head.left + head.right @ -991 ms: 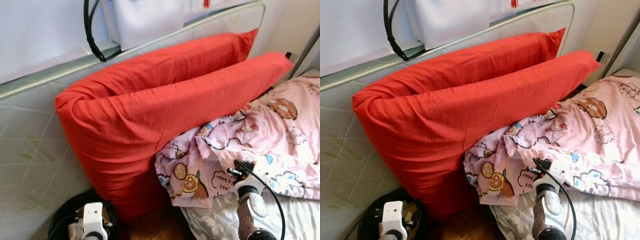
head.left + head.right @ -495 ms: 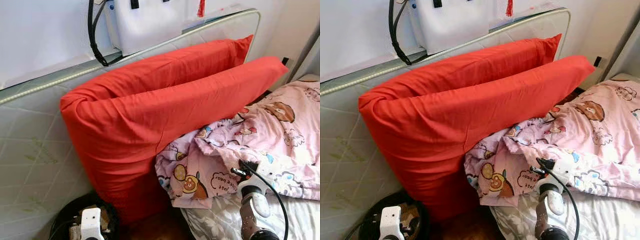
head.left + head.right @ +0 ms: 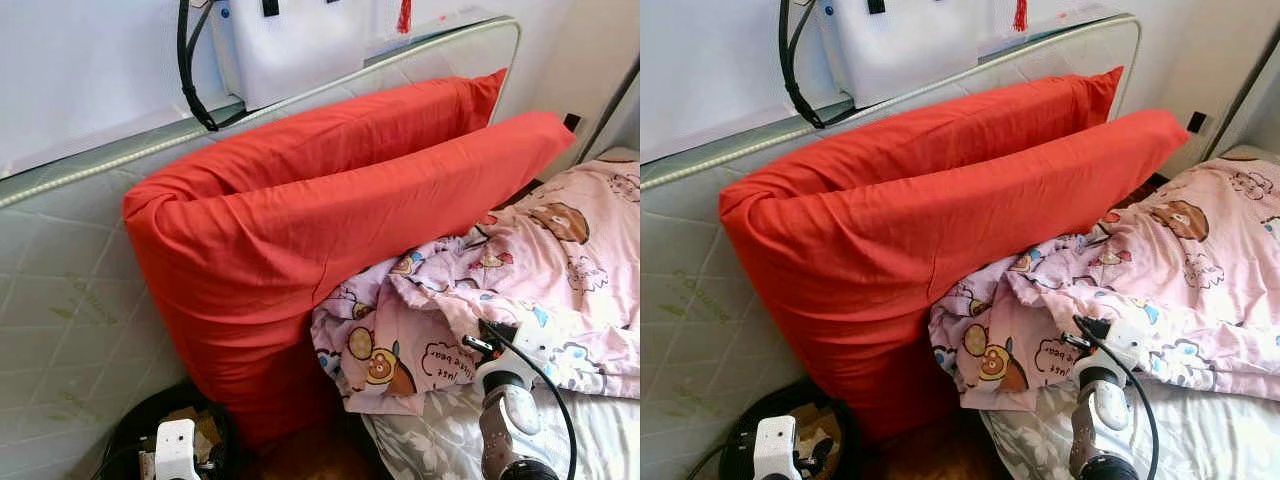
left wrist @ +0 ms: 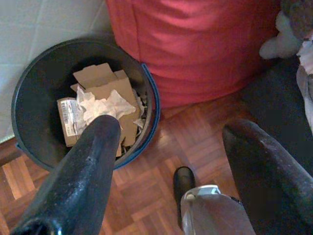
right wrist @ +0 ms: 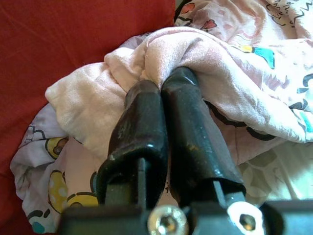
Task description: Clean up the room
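Right gripper (image 5: 159, 93), fingers pressed together on a fold of the pink blanket (image 3: 520, 270), which spreads away to its right over the bed beside the red pillows (image 3: 330, 220); left gripper (image 4: 171, 142) spread above the bin (image 4: 29, 88), farther off.

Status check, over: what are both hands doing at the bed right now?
Right hand shut on pink cartoon blanket. Left hand open, empty, above black trash bin holding cardboard and paper. Red bedding roll leans against the upright mattress.
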Available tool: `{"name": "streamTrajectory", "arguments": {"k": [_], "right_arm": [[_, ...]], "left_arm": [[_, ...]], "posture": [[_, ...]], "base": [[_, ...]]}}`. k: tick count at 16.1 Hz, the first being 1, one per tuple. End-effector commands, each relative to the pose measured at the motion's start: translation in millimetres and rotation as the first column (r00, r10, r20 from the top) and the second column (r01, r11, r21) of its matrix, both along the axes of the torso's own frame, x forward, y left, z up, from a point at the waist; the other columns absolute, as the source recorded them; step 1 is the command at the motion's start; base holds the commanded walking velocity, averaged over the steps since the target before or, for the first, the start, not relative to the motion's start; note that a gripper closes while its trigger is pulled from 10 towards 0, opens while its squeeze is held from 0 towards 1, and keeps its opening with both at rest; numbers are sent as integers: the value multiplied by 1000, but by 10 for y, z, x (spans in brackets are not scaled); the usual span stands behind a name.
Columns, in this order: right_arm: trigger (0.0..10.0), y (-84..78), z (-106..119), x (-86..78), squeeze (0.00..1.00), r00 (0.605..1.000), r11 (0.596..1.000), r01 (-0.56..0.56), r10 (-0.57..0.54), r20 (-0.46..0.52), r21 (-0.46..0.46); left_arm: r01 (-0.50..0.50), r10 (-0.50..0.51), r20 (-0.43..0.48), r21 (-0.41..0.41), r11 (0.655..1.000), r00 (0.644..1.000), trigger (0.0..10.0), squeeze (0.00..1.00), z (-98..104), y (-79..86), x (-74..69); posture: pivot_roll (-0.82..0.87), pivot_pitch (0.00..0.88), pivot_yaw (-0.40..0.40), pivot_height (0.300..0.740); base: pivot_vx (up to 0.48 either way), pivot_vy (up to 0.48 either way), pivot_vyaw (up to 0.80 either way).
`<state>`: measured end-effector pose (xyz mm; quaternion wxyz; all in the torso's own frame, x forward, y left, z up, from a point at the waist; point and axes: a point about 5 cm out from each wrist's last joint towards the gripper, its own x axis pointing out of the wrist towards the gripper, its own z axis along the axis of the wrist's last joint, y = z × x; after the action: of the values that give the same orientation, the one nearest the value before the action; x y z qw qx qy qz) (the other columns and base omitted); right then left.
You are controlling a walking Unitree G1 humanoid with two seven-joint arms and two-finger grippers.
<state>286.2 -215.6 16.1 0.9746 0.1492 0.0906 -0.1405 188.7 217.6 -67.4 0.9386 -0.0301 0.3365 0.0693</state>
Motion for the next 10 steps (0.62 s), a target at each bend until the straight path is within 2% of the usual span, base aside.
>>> {"name": "streamTrajectory", "arguments": {"k": [1,10], "right_arm": [[10000,-7,19,12,0,1000,1000,-3,3,5,-23],[10000,-2,11,6,0,1000,999,3,-3,-4,-38]], "left_arm": [[-16,16,-31,3,1000,999,10000,0,-34,52,-72],[-8,8,-24,5,1000,1000,10000,0,-27,45,-60]], "posture": [[-36,71,47,740],[-27,75,53,740]], "base": [[0,0,0],[0,0,0]]}}
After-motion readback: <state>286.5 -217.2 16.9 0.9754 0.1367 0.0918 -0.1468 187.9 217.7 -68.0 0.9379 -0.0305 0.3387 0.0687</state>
